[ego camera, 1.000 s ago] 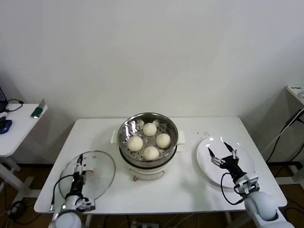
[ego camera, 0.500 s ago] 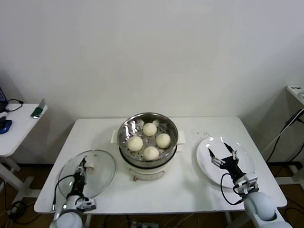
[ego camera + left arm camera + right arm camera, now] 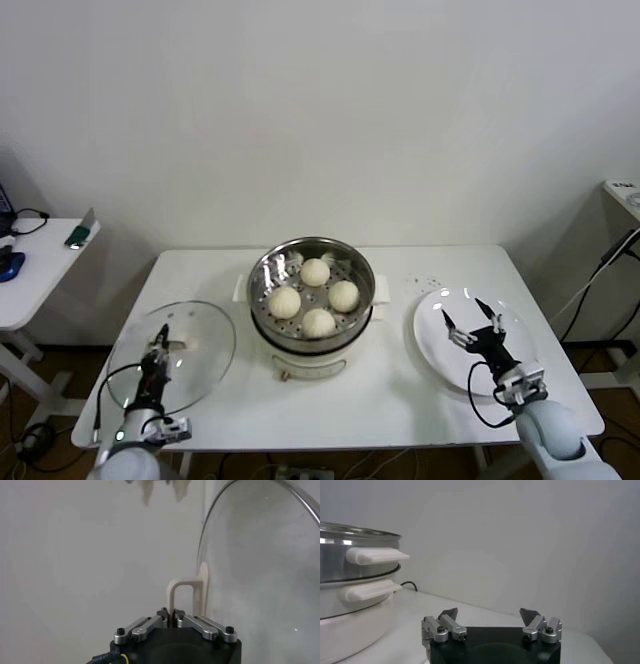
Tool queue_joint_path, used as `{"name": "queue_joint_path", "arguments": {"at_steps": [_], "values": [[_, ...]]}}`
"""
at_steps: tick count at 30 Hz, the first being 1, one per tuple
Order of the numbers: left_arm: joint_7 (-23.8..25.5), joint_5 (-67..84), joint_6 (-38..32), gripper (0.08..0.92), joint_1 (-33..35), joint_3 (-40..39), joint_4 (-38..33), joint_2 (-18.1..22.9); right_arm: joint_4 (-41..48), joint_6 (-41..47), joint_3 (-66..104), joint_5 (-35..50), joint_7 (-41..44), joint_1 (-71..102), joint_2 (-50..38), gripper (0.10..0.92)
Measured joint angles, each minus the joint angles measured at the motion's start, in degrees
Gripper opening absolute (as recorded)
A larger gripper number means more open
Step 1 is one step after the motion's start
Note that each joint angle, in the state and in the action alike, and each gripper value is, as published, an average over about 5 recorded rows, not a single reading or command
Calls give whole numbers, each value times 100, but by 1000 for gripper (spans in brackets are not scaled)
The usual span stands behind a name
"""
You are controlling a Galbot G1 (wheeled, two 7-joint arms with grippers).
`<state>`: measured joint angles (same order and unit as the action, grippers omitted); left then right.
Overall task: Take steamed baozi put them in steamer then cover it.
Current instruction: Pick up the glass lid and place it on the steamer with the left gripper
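Four cream-white baozi (image 3: 315,272) sit on the perforated tray of the steel steamer (image 3: 358,262) at the table's middle; it stands uncovered. The glass cover (image 3: 200,345) is at the left, tilted. My left gripper (image 3: 159,352) is shut on its cream-white bar handle (image 3: 186,591), with the glass (image 3: 260,570) beside it in the left wrist view, where the gripper (image 3: 172,618) shows at the frame's lower middle. My right gripper (image 3: 470,323) is open and empty over the white plate (image 3: 435,345). It (image 3: 490,616) sees the steamer's side and handles (image 3: 375,555).
The white table (image 3: 400,395) carries the steamer and plate. Small dark specks (image 3: 425,280) lie behind the plate. A white side table (image 3: 40,265) with small items stands at the far left. A wall is close behind.
The cover has shifted left and a little away from the table's front edge, with my left gripper now closed on its handle. The right gripper has barely moved.
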<state>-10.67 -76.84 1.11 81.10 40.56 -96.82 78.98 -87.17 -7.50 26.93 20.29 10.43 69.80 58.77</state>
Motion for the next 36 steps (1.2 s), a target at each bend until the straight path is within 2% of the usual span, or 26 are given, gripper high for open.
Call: {"name": "queue_joint_path", "arguments": {"at_steps": [13, 21, 29, 36], "values": [[265, 445, 830, 143, 715, 71, -1593, -633, 172, 12, -192, -51, -19, -228, -64, 823], [428, 900, 1418, 143, 762, -174, -2274, -1288, 320, 20, -336, -116, -41, -411, -88, 823], [757, 1369, 2126, 143, 349, -936, -2571, -2221, 481, 22, -469, -191, -79, -629, -44, 823], [1350, 1267, 2796, 143, -505, -1922, -2573, -2485, 609, 16, -513, -265, -81, -777, 23, 823]]}}
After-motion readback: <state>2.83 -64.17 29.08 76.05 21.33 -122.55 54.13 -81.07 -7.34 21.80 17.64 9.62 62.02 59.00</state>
